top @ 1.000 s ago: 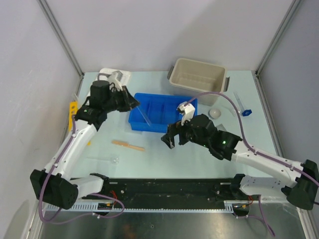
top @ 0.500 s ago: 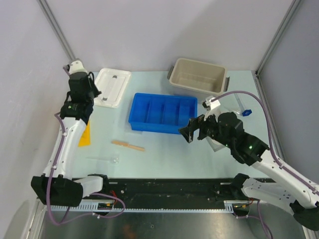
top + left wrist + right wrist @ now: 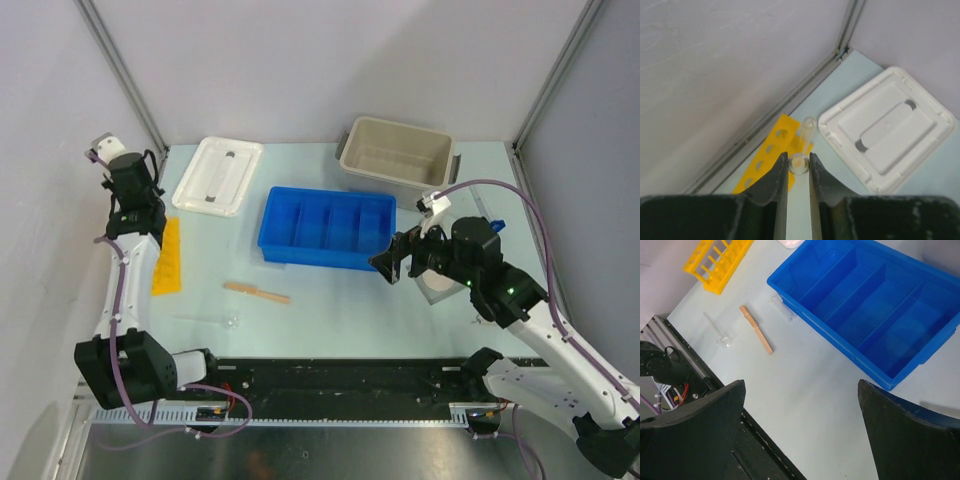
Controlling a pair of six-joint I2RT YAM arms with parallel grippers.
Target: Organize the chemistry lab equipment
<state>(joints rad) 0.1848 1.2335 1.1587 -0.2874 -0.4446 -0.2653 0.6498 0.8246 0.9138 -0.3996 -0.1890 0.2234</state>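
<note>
My left gripper [image 3: 133,200] is at the far left by the wall, above the yellow tube rack [image 3: 168,257]. In the left wrist view the gripper [image 3: 799,156] is shut on a clear glass tube [image 3: 805,130] that points down toward the rack [image 3: 771,152]. My right gripper [image 3: 395,262] is open and empty in front of the blue tray's [image 3: 328,227] right end; its wrist view shows the jaws [image 3: 801,382] wide apart over bare table. A tan wooden stick [image 3: 257,291] [image 3: 756,330] and a small clear glass piece [image 3: 226,321] [image 3: 720,333] lie on the table. Another clear tube [image 3: 782,308] lies against the tray.
A white lid [image 3: 218,175] [image 3: 887,127] lies at the back left. A beige tub [image 3: 398,150] stands at the back right. A pale round thing [image 3: 440,285] is partly hidden under my right arm. A blue-capped tube [image 3: 495,224] lies at the right.
My left arm swung from over the blue tray to the far left wall, carrying the glass tube. My right arm drew back to the right, away from the tray's front.
</note>
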